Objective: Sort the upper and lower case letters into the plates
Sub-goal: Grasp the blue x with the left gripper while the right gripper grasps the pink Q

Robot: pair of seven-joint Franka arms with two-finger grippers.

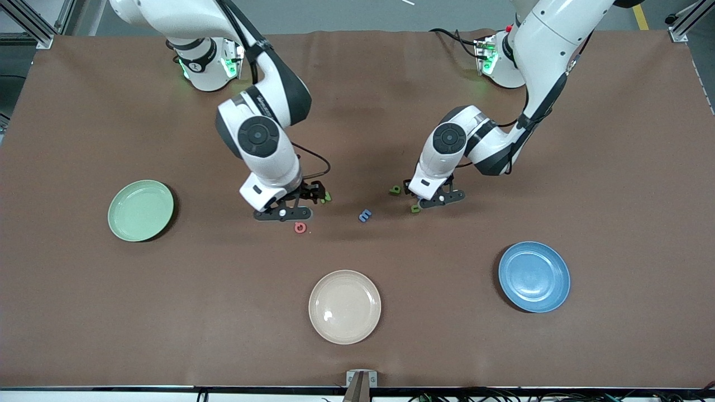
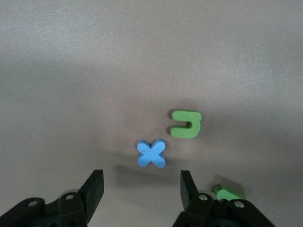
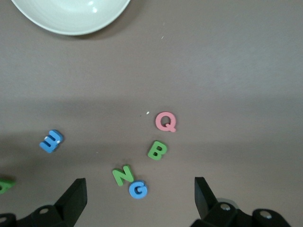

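Observation:
My right gripper (image 1: 310, 195) (image 3: 139, 198) is open, over a cluster of letters: blue G (image 3: 138, 189) between its fingers, green N (image 3: 123, 175) (image 1: 327, 196), green B (image 3: 157, 150) and red Q (image 3: 165, 121) (image 1: 300, 227). A blue letter lies between the arms. My left gripper (image 1: 420, 196) (image 2: 142, 189) is open and empty, low over the table just short of blue x (image 2: 152, 153). Green u (image 2: 186, 123) (image 1: 395, 190) lies past it. Another green letter (image 2: 228, 192) (image 1: 415, 208) lies by one finger. The mint plate (image 1: 141, 210) and blue plate (image 1: 534, 276) hold nothing.
A cream-beige plate (image 1: 344, 306) (image 3: 71, 14) sits nearest the front camera, between the two other plates. The brown table cover (image 1: 614, 167) spreads bare around the letters and toward both ends.

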